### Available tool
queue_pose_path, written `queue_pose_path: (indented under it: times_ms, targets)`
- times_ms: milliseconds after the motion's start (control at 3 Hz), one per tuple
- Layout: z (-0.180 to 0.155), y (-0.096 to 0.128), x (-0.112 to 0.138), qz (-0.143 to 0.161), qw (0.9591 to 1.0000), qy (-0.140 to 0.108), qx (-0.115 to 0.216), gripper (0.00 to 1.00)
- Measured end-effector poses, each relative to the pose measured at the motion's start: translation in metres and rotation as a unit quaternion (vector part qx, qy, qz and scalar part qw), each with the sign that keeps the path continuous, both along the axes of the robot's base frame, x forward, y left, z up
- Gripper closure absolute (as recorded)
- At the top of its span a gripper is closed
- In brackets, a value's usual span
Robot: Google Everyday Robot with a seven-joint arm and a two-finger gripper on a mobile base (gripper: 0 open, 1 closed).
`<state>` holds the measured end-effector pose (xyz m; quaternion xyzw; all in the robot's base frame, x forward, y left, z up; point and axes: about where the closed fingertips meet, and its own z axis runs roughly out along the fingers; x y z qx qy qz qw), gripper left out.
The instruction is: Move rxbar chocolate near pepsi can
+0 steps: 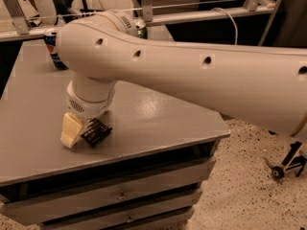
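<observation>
Rxbar chocolate (97, 132), a small black wrapper with pale lettering, lies flat on the grey table (163, 123) near its front edge, skewed to that edge, with its far end tucked under the wrist of the arm. The gripper (76, 129) is down at table level right against it: a cream-coloured pad sits just beside the bar on the side away from the table's middle, and the rest of the claw is hidden by the wrist housing, so I cannot tell whether it is spread around the bar, pinching it or merely resting beside it. The bar looks to be lying on the surface, not lifted. I judge this to be the grasping step, with the carry not yet begun. The pepsi can (53, 51) stands upright at the far corner of the table, well apart from the bar and half hidden behind the thick white arm (201, 80), which sweeps across most of the view. The next move calls for a sure hold on so thin and flat a thing, then a lift clear of the surface and a carry toward that far corner, setting the bar down close to the can without knocking it over. A dark green can (140, 28) peeps over the arm further along the back edge and is not the target.
</observation>
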<state>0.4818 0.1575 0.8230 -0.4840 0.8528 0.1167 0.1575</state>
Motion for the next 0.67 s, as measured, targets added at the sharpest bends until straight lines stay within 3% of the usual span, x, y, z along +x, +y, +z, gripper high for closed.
queue_pose_path:
  times_ms: [333, 667]
  targets:
    - [-0.0022, 0.0029, -0.0024, -0.001, 0.9999, -0.009, -0.012, 0.47]
    - [0.0050, 0.0028, -0.0023, -0.001, 0.9999, -0.009, -0.012, 0.80]
